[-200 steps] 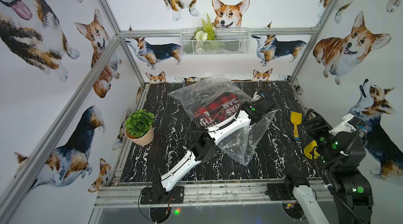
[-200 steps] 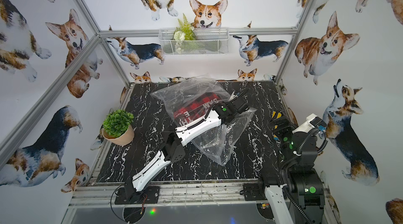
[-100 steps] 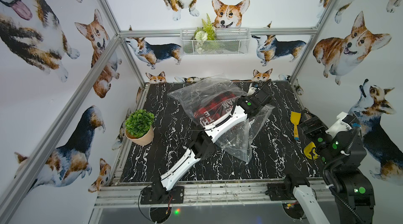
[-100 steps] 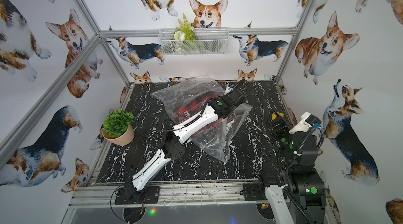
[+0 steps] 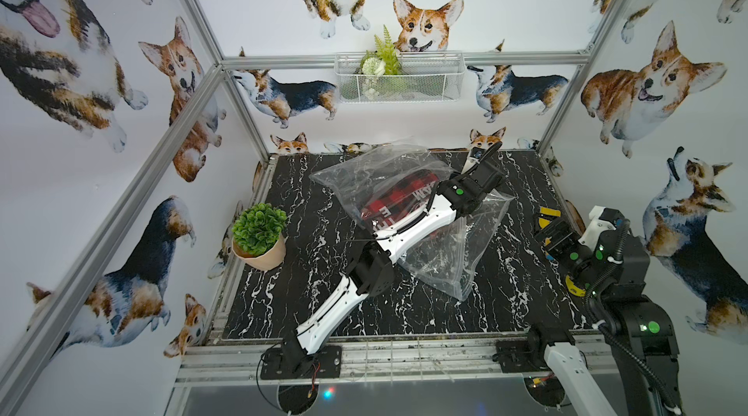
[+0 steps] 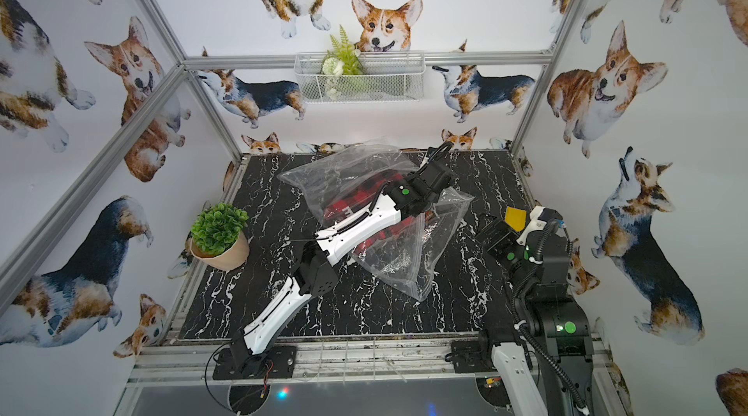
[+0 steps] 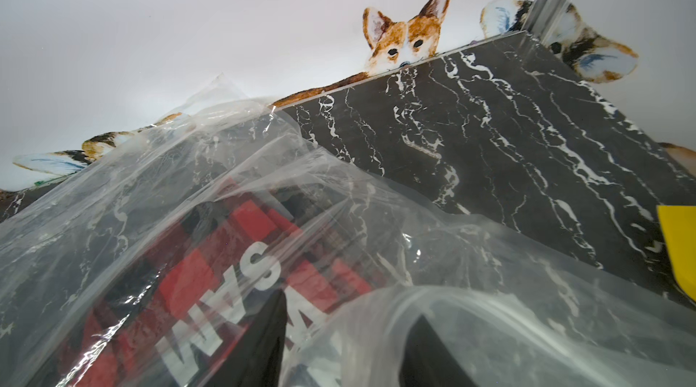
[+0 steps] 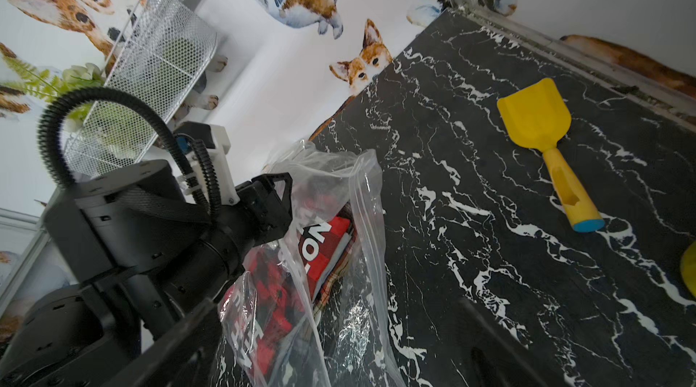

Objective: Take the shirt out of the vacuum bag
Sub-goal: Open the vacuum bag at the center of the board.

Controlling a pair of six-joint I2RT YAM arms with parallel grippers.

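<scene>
One potted plant (image 5: 259, 234) far left, out of the way. Mid-table (image 5: 291, 296): vacuum bag (image 5: 364, 175), crumpled, red-checked shirt (image 5: 388, 207) wholly inside. At the bag's right-hand zip edge, left gripper (image 7: 350, 306), jaws partly apart, film draped over one finger, clamped on nothing visible. Further right, yellow scoop (image 8: 542, 129), then right gripper (image 8: 337, 313), jaws wide, empty, off the bag. Likely trouble: pinching film alone and dragging bag and shirt together, with nothing pinning the bag.
</scene>
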